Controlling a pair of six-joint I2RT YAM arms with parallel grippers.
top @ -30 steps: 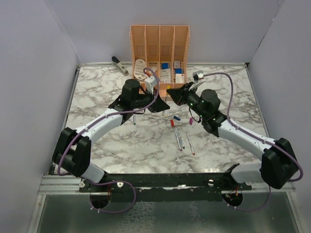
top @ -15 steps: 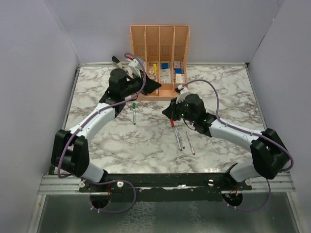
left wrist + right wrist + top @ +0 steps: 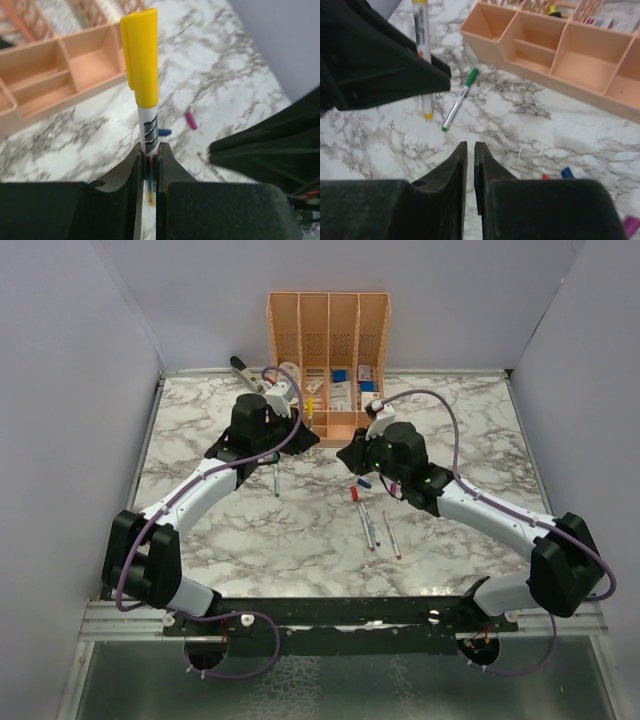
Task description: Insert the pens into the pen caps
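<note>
Left wrist: the left pincer [image 3: 147, 151] grips a yellow-capped pen [image 3: 147, 100] (right pincer [image 3: 469, 146] closed, empty).

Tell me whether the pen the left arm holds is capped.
Capped: a yellow cap covers the far end of the pen.

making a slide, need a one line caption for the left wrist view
Left gripper shut on a yellow-capped pen, purple cap and blue cap loose on the marble table beyond.

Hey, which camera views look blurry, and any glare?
Left wrist: the yellow-capped white pen is sharp, the marble table behind it soft. Right wrist: the green-capped white pen is in focus. Top external: even light, no obvious glare.
</note>
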